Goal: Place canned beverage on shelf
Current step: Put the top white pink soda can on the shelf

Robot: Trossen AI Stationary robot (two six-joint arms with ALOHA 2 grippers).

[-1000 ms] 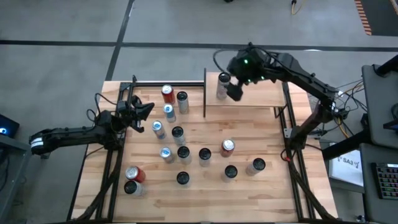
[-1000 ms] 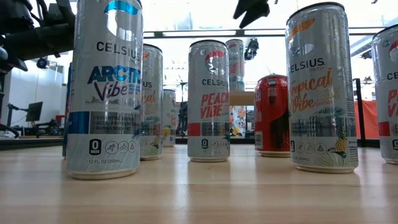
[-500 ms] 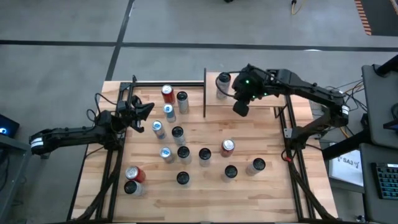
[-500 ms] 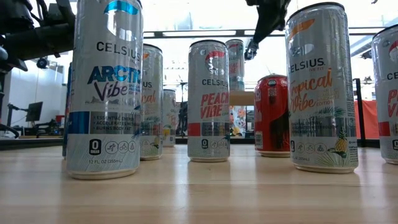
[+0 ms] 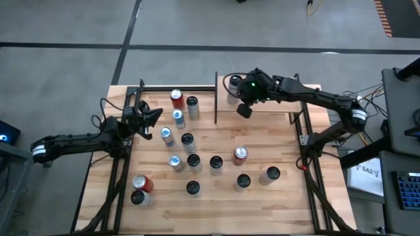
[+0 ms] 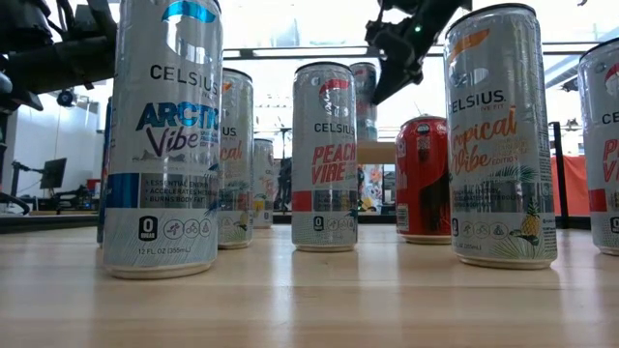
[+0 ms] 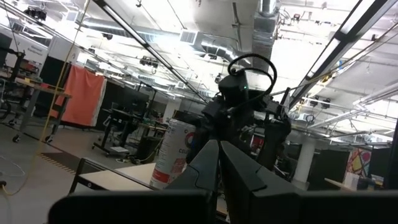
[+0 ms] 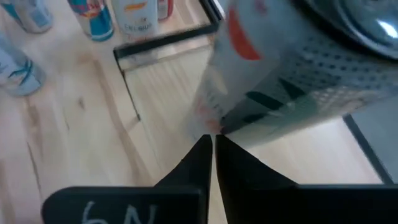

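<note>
1. Shelf (image 5: 275, 98): small light-wood board with thin black posts, at the far right part of the table (image 5: 216, 196).
2. Canned beverage (image 5: 231, 88): silver can standing upright on the shelf's left end, just beside the black post. In the right wrist view it fills the upper right of the frame close ahead of the fingertips (image 8: 261, 81).
3. Right gripper (image 5: 243, 109): over the shelf's near edge, just beside the can, fingers pressed together with nothing between them. It also shows high in the low view (image 6: 387, 82).
4. Left gripper (image 5: 154, 115): raised at the table's left side near the cans, fingers closed and empty; its wrist view looks toward the shelf can (image 7: 177, 152) and the right arm.
5. Table cans: about a dozen upright on the planks, among them a red can (image 5: 240, 155) and a blue-white can (image 5: 167, 136); the nearest in the low view reads "Arctic Vibe" (image 6: 164, 145).
</note>
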